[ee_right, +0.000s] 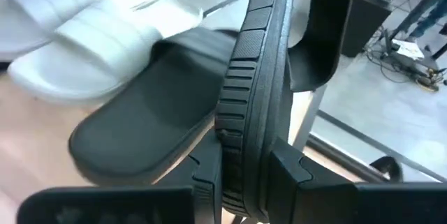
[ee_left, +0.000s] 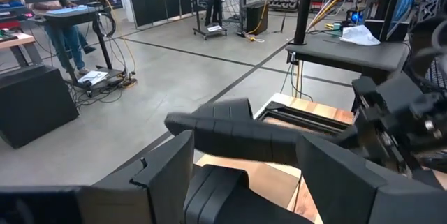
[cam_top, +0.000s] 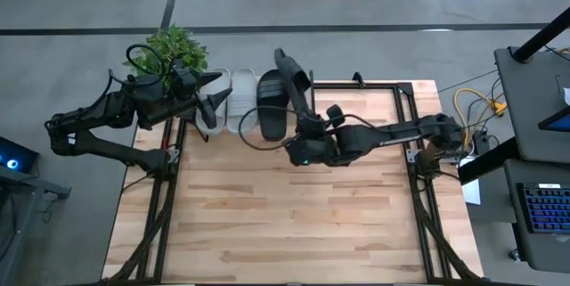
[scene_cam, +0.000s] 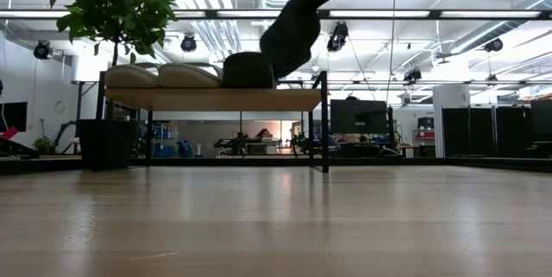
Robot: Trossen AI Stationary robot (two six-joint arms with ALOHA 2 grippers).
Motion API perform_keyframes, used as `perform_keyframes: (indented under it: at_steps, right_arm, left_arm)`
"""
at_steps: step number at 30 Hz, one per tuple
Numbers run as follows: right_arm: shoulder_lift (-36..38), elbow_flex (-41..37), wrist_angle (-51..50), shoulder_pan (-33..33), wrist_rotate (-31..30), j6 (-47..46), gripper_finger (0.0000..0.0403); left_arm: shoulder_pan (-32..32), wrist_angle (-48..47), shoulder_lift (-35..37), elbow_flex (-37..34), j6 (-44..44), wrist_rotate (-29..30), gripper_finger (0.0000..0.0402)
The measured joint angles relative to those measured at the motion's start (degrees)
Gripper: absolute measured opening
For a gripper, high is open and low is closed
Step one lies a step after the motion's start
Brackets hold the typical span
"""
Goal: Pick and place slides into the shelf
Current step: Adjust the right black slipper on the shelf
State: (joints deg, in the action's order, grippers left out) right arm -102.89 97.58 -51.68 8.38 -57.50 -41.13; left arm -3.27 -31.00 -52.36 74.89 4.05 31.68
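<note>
Placing the last black slide

Right gripper, jaws clamped on the second black slide, holds it on edge above the shelf. Next: lower it beside the first black slide. Beyond, two grey slides. Left gripper waits, jaws open.

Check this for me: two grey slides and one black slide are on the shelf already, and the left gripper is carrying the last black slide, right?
Nearly. The right gripper, not the left, holds the last black slide, as the high view shows. The two grey slides and one black slide do sit on the shelf. The left gripper is open beside them, holding nothing.
</note>
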Motion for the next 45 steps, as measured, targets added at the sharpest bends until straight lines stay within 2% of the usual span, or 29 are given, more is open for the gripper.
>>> perform_keyframes:
  at_steps: [8, 14, 18, 35, 45]
  right_arm:
    - [-4.0, -0.9, -8.1, 0.0, 0.9, -7.4, 0.0053]
    - [-4.0, -1.4, -9.4, 0.2, 0.7, -8.2, 0.0053]
    - [-4.0, -1.9, -6.4, 0.1, 1.1, -9.0, 0.0053]
    - [-3.2, -2.0, 7.5, 0.3, 9.5, -6.4, 0.0053]
    - [-1.4, -2.0, 3.4, 0.6, 7.2, -3.7, 0.0051]
  left_arm:
    - [0.0, 0.0, 0.2, 0.0, 0.0, 0.0, 0.0238]
    - [0.0, 0.0, 0.2, 0.0, 0.0, 0.0, 0.0238]
    - [0.0, 0.0, 0.1, 0.0, 0.0, 0.0, 0.0238]
    - [0.0, 0.0, -0.7, 0.0, 0.1, 0.0, 0.0238]
    - [0.0, 0.1, -0.7, 0.0, 0.1, 0.0, 0.0238]
